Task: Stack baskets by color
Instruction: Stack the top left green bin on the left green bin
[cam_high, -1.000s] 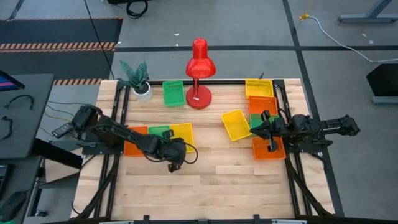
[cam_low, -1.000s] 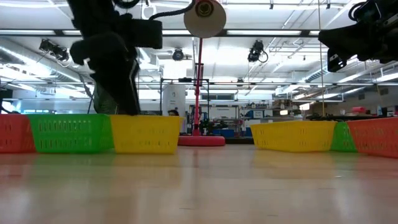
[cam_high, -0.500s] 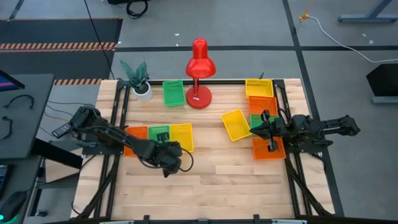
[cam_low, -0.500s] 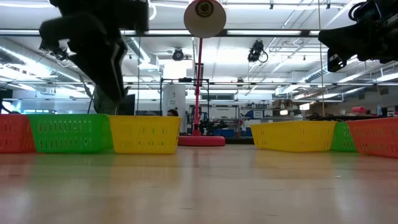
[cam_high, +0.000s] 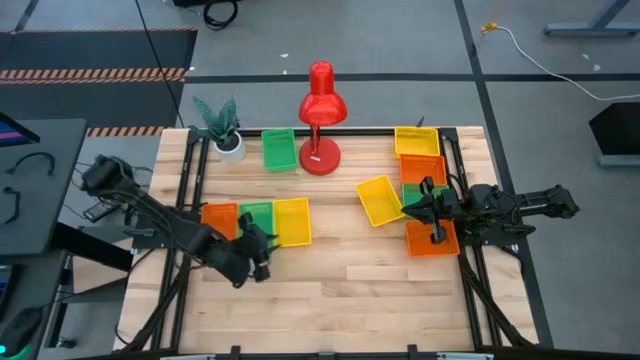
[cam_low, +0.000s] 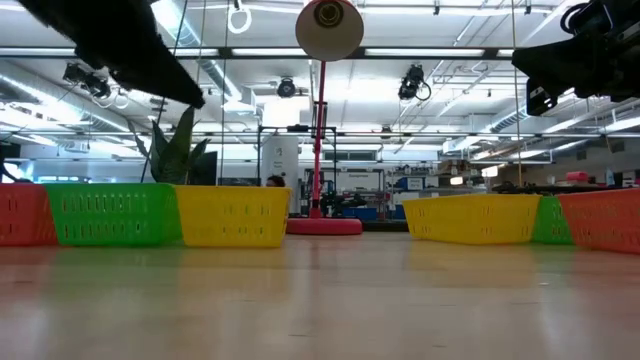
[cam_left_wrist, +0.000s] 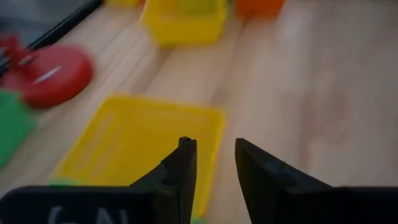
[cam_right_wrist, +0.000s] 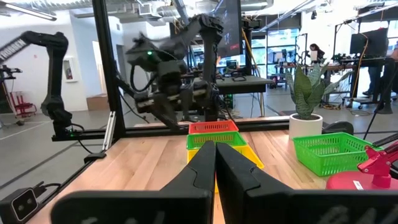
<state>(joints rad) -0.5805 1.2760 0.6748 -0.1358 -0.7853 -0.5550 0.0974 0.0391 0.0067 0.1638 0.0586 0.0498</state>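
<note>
Orange (cam_high: 220, 220), green (cam_high: 256, 215) and yellow (cam_high: 292, 220) baskets stand side by side on the table's left half. My left gripper (cam_high: 264, 248) hovers open just near of them, its fingers (cam_left_wrist: 180, 171) aimed past the yellow basket (cam_left_wrist: 143, 149), touching nothing. Another green basket (cam_high: 279, 149) sits at the far edge. A tilted yellow basket (cam_high: 380, 200) lies right of centre. At the right are yellow (cam_high: 417, 140), orange (cam_high: 422, 168), green (cam_high: 412, 195) and orange (cam_high: 432, 240) baskets. My right gripper (cam_right_wrist: 216, 163) waits shut above them.
A red desk lamp (cam_high: 320, 120) stands at the far middle and a potted plant (cam_high: 222, 125) at the far left corner. Bare wood lies across the table's near half (cam_high: 340, 290). Black frame rails (cam_high: 185, 200) run along both sides.
My left gripper has drawn back from the yellow basket's near edge toward the table's left edge, risen, and tipped from pointing steeply down to a shallower slant. The row of three baskets has stayed where it was.
</note>
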